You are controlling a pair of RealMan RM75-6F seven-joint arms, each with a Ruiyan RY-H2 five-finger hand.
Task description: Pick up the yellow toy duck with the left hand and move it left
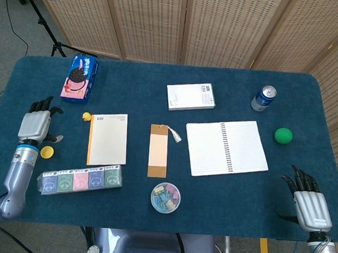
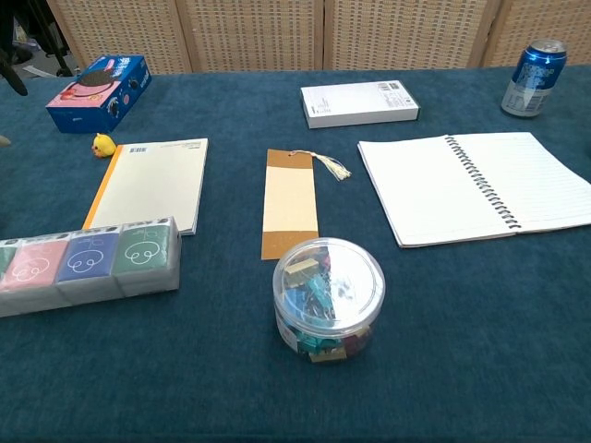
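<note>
The yellow toy duck (image 1: 87, 117) (image 2: 103, 145) sits on the blue cloth just off the top left corner of the orange-edged notepad (image 1: 108, 139). In the head view my left hand (image 1: 36, 124) hovers open, fingers spread, to the left of the duck and apart from it. The chest view catches only a dark fingertip at its left edge. Low at the table's near right corner, my right hand (image 1: 309, 204) is open and holds nothing.
A blue cookie box (image 1: 79, 78) lies behind the duck. A yellow disc (image 1: 47, 151) lies below my left hand, and a row of coloured packs (image 1: 81, 179) sits nearer. Bookmark (image 1: 158, 150), clip jar (image 1: 166, 197), white box (image 1: 190, 97), open notebook (image 1: 226, 148), can (image 1: 264, 98) and green ball (image 1: 283, 135) lie rightward.
</note>
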